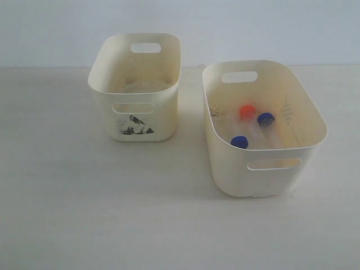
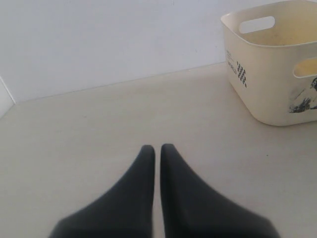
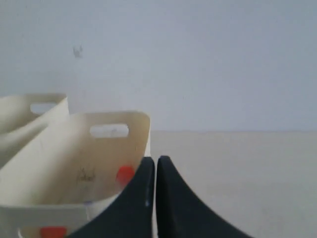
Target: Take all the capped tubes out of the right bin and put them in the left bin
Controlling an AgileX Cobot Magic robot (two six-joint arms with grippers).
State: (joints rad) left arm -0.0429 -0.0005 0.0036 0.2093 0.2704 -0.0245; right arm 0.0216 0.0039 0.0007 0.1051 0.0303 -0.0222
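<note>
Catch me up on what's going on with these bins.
Nothing is being handled yet. At least four capped tubes lie in the right bin, two with orange-red caps and two with dark blue caps. No tube shows in the left bin. The left gripper and the right gripper are both outside the bins, jaws closed on nothing, so the transfer has not started.

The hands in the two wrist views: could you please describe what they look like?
The left hand and the right hand look alike: two matte black fingers each, broad at the base and curving in to narrow, rounded tips. No cables or printed markings show on them. The arms themselves are out of every view.
</note>
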